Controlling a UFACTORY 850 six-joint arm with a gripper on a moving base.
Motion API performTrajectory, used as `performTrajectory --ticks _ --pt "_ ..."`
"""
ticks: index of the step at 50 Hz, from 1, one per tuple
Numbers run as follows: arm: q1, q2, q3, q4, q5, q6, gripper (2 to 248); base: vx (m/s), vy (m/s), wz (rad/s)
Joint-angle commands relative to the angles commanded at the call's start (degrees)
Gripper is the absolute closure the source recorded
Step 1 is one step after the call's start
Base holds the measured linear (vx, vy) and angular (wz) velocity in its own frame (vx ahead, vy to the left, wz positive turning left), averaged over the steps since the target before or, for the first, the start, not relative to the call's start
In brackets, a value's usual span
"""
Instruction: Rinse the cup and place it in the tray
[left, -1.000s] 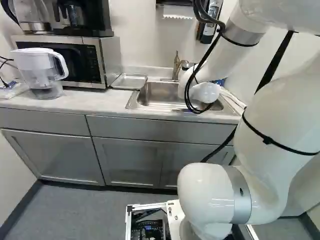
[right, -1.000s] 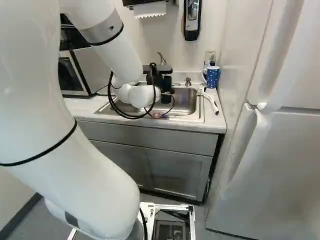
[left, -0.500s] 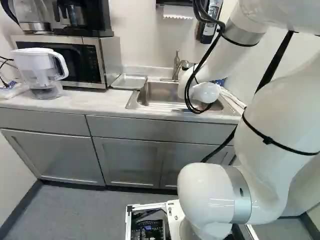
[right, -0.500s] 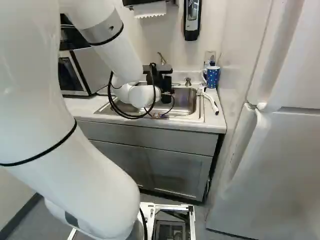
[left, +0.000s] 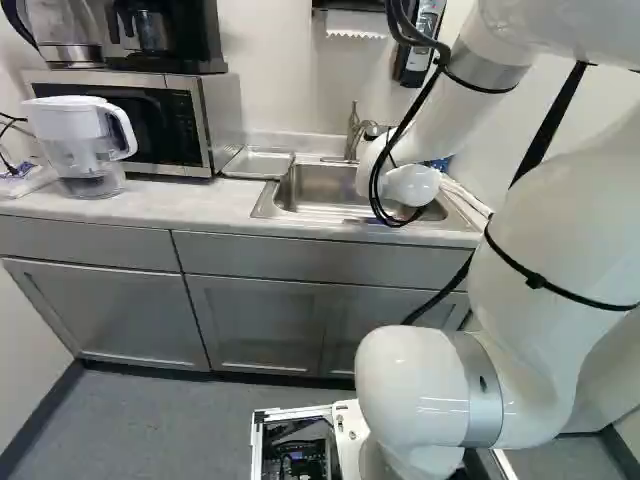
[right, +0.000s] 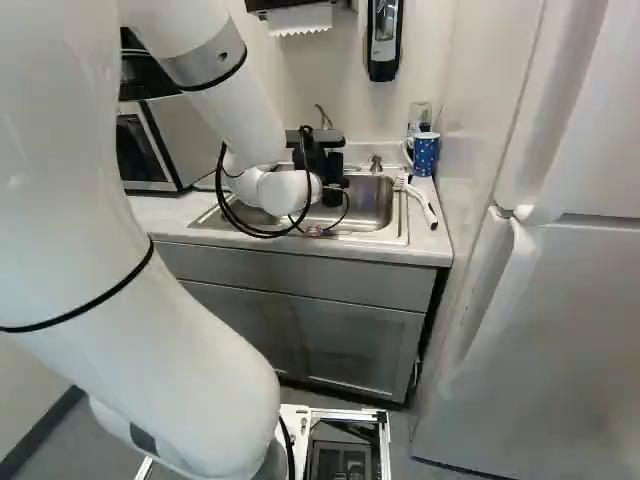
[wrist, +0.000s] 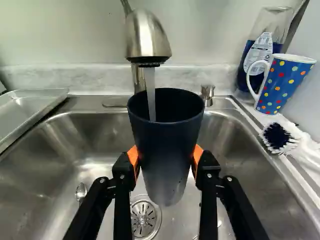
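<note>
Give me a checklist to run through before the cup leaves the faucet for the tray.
1. Grip: ok; the gripper is shut on the cup, orange pads on two sides.
2. Cup upright: ok, mouth up.
3. Water reaching the cup: ok; the stream from the faucet falls inside.
4. Water off: not ok; it is running.
5. Cup drained: cannot tell; its bottom inside is hidden.
6. Tray in place: ok, beside the sink.
</note>
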Motion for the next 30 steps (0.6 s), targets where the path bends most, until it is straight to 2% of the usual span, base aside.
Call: performTrajectory --ticks 30 --pt "0.0 0.0 0.0 0.0 0.0 0.0 128 0.000 0.000 0.000"
